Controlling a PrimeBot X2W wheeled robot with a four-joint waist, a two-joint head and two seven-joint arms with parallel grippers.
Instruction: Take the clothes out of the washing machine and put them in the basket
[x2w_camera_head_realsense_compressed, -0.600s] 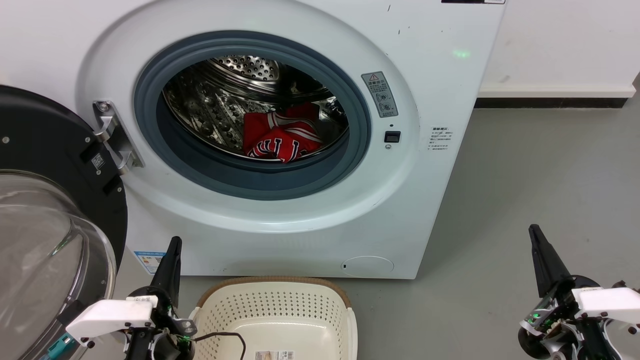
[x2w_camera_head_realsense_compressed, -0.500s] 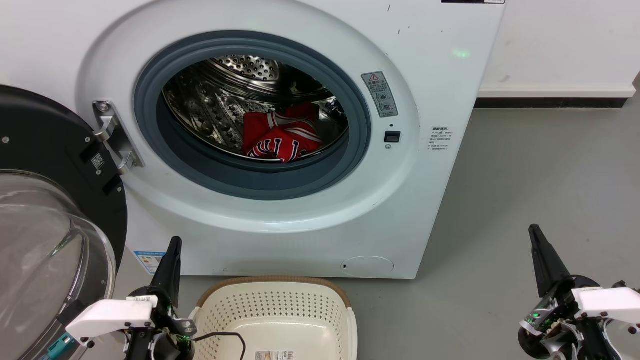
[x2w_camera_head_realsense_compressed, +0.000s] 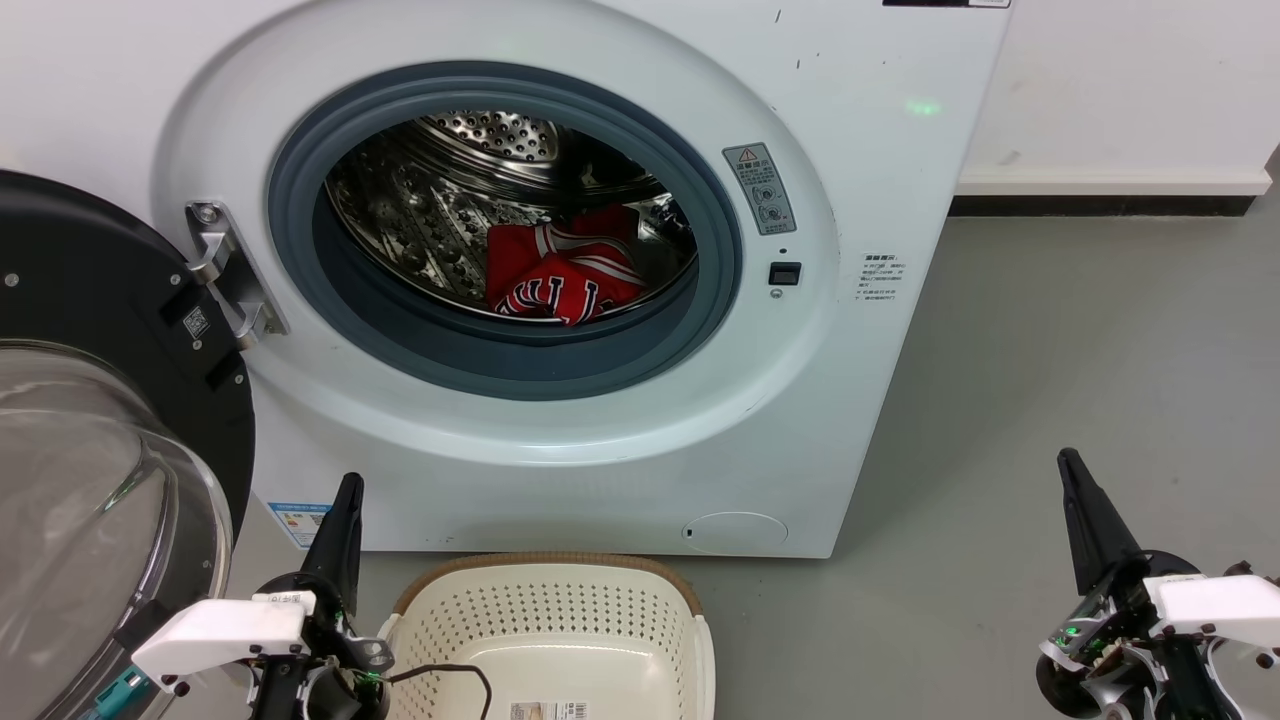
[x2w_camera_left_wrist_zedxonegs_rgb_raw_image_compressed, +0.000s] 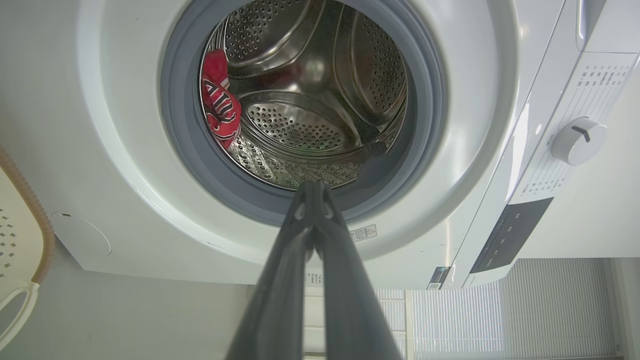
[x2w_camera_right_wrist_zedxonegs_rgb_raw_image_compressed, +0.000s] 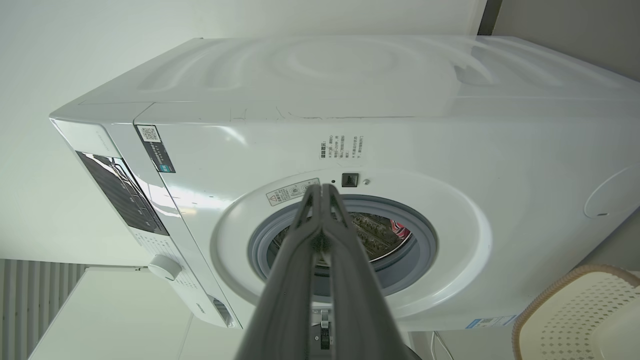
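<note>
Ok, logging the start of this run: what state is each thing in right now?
washing machine door: swung open
drum: holding the clothes
red clothes: bunched in the drum, ungripped
basket: upright, no clothes in its visible part
left gripper: shut, empty
right gripper: shut, empty
</note>
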